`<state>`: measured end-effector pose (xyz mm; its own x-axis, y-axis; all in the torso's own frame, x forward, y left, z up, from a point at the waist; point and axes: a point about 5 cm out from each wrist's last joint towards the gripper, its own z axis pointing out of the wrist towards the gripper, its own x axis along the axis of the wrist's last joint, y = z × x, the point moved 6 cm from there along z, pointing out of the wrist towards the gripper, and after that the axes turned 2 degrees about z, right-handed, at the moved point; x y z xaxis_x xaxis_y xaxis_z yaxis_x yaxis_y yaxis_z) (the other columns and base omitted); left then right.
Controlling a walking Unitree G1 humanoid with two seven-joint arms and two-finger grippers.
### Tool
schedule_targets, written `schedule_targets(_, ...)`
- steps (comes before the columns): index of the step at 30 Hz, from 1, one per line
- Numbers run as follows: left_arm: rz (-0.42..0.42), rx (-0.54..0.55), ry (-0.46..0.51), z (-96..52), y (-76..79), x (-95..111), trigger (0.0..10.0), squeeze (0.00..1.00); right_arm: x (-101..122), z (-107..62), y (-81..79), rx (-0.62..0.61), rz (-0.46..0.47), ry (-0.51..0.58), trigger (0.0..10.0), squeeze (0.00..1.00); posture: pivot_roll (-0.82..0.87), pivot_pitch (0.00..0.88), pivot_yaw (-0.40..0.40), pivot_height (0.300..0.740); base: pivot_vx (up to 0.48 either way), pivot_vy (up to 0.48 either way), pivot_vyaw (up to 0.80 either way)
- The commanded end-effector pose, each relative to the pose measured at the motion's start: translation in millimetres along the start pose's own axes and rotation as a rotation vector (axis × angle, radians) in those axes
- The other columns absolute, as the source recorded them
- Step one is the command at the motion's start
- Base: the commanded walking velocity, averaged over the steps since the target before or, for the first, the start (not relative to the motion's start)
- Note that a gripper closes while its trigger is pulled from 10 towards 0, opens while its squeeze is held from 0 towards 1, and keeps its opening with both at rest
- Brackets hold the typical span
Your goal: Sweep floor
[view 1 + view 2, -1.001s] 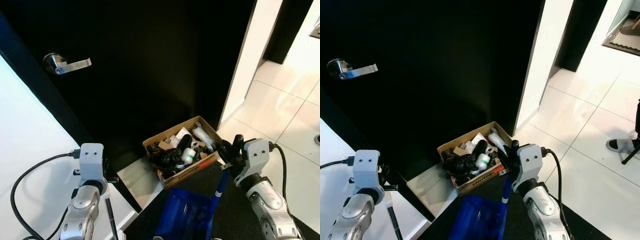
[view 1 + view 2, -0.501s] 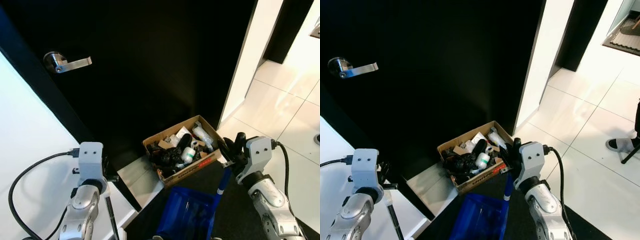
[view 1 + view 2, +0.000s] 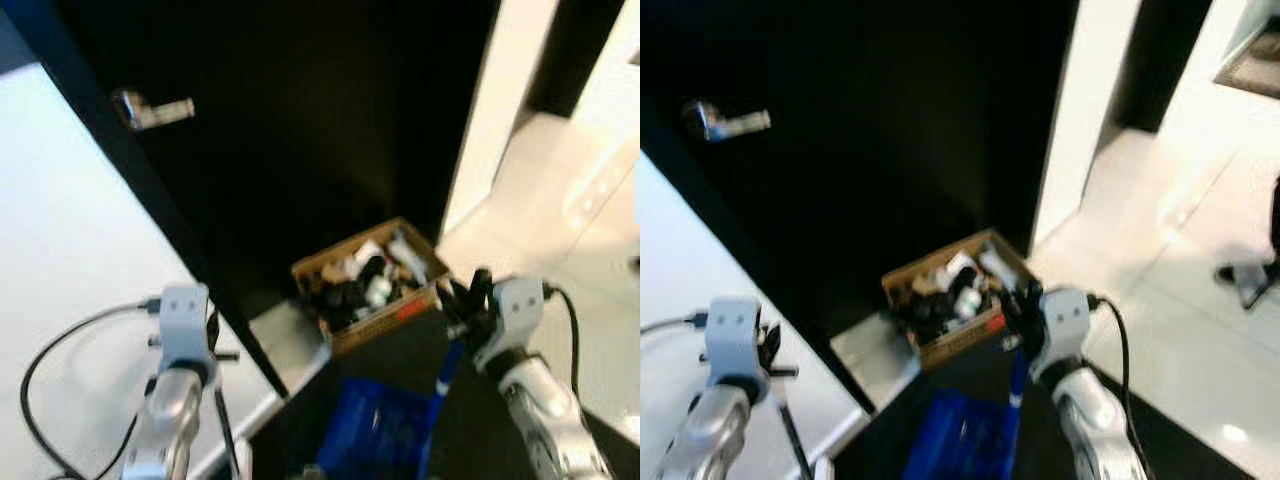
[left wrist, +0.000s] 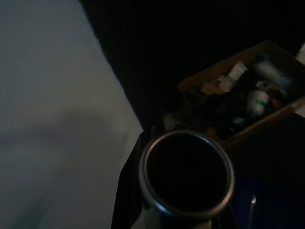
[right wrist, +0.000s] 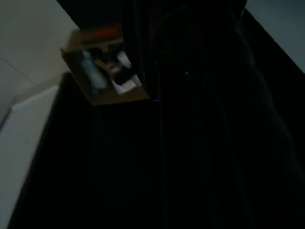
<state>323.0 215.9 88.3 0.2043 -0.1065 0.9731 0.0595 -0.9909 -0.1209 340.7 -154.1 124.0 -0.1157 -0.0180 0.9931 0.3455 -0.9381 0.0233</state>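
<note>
My left gripper (image 3: 212,342) is shut on a thin dark broom pole (image 3: 224,432) at the lower left; the pole's round metal end (image 4: 186,174) looms close in the left wrist view. My right gripper (image 3: 464,306) is shut on the blue handle (image 3: 441,381) of a blue dustpan (image 3: 375,441), which hangs low in the middle over dark floor. A cardboard box (image 3: 370,286) full of rubbish stands on the floor just beyond both grippers, against the black door. The picture is blurred.
The black door (image 3: 320,120) with a silver lever handle (image 3: 152,109) stands ahead. A white wall (image 3: 70,260) runs along the left. Pale floor tiles (image 3: 560,200) open to the right, where a person's shoe (image 3: 1240,274) rests. A white door frame (image 3: 490,130) stands right of the box.
The whole picture has shifted and blurred, so the camera has moved. Both grippers keep their hold on the broom pole and the dustpan handle.
</note>
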Motion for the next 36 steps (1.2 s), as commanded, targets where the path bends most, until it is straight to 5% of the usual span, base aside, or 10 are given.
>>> schedule_targets(1,0.018,0.027,-0.008,-3.2,-8.4,-3.4,10.0,0.00,-3.2,0.1,-5.9,0.016,0.012,-0.009,10.0,0.00,0.04,0.160,0.081,0.740,-0.334,0.000,0.00)
schedule_targets(36,0.018,0.025,-0.015,-5.0,-8.5,-5.7,10.0,0.00,-5.1,-0.3,-7.7,0.020,0.017,-0.016,10.0,0.00,0.04,0.168,0.082,0.740,-0.327,0.000,0.00)
